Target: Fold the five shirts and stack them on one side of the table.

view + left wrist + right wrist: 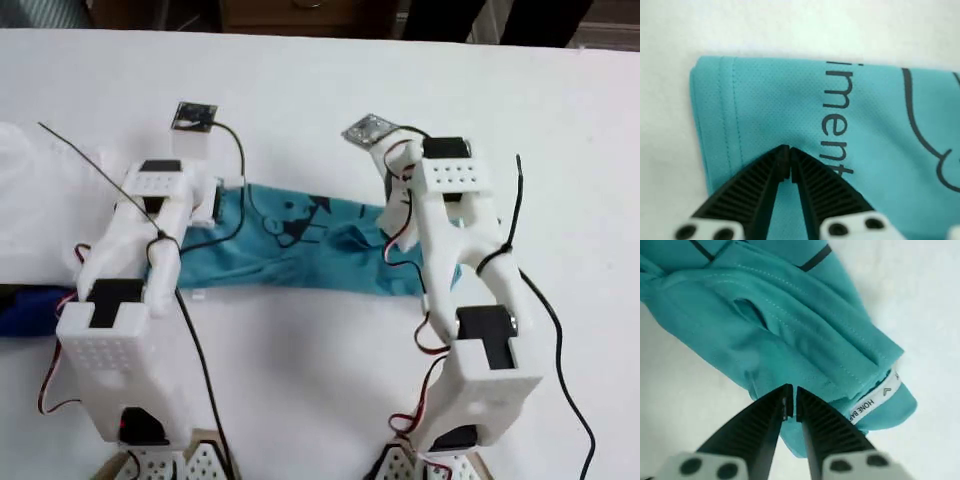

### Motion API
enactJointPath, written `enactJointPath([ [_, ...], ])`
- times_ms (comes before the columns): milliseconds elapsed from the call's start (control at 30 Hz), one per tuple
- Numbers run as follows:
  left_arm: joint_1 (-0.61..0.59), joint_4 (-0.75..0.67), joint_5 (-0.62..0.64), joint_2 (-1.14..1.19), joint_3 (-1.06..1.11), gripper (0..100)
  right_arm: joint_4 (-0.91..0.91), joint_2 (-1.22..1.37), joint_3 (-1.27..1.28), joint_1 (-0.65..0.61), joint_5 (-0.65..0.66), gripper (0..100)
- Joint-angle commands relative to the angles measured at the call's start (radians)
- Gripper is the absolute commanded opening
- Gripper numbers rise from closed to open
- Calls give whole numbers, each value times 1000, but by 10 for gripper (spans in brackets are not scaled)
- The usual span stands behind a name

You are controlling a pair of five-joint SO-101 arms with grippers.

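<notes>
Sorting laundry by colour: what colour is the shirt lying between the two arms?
Teal shirt with dark print; the left wrist view shows it best.

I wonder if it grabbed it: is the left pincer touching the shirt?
Cannot tell. In the left wrist view the shut left pincer overlaps the shirt, hiding contact or gap.

Black lettering (837, 115) ran across the teal shirt (770, 110), partly cut off. A white tag (875, 400) at its bunched end carried small dark print.
</notes>
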Motion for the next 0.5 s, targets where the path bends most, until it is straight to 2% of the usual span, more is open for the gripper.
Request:
enactJointPath([
  [0, 8, -23, 6, 2, -31, 39, -8, 19, -38, -7, 15, 19],
  [300, 8, -23, 6, 2, -31, 39, -288, 156, -49, 12, -6, 19],
  [467, 8, -23, 6, 2, -31, 39, -314, 102, -101, 15, -247, 20],
])
